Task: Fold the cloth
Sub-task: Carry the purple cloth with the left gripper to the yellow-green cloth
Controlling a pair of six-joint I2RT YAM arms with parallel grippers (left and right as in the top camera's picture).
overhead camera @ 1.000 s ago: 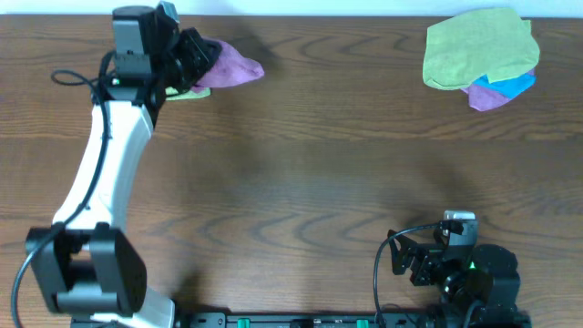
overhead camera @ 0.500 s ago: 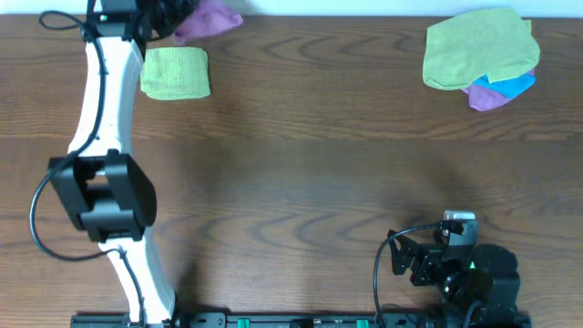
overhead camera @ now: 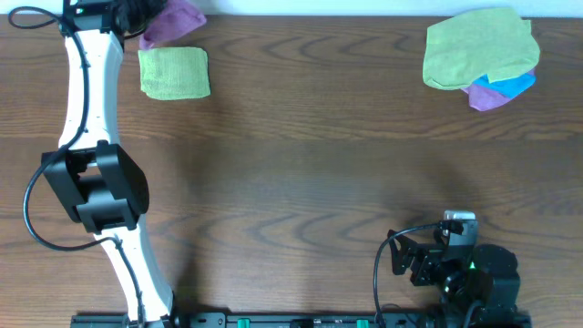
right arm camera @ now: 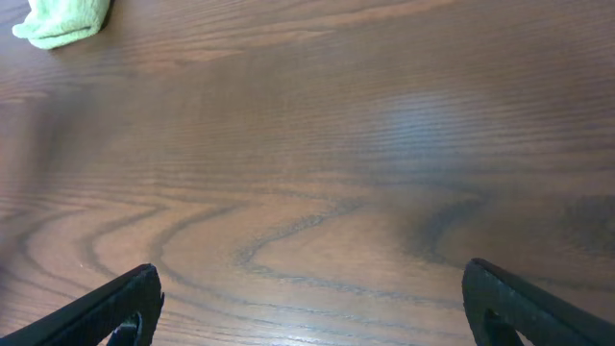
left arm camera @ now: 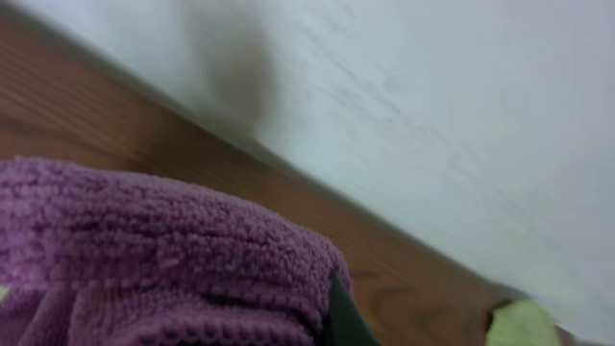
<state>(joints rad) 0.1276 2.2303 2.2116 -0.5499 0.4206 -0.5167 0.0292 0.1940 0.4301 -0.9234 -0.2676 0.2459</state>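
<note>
Left gripper (overhead camera: 137,11) clenched on the bunched cloth (overhead camera: 178,20) at the desk's (overhead camera: 301,164) far-left corner, beside a folded green cloth (overhead camera: 174,73); right gripper (right arm camera: 309,272) released, near right.

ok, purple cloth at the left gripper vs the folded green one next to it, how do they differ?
The purple cloth is bunched up in the left gripper at the far edge of the table; the green cloth lies flat, untouched. Purple is crumpled, green is a neat folded rectangle. Both are cloths in the far-left corner.
</note>
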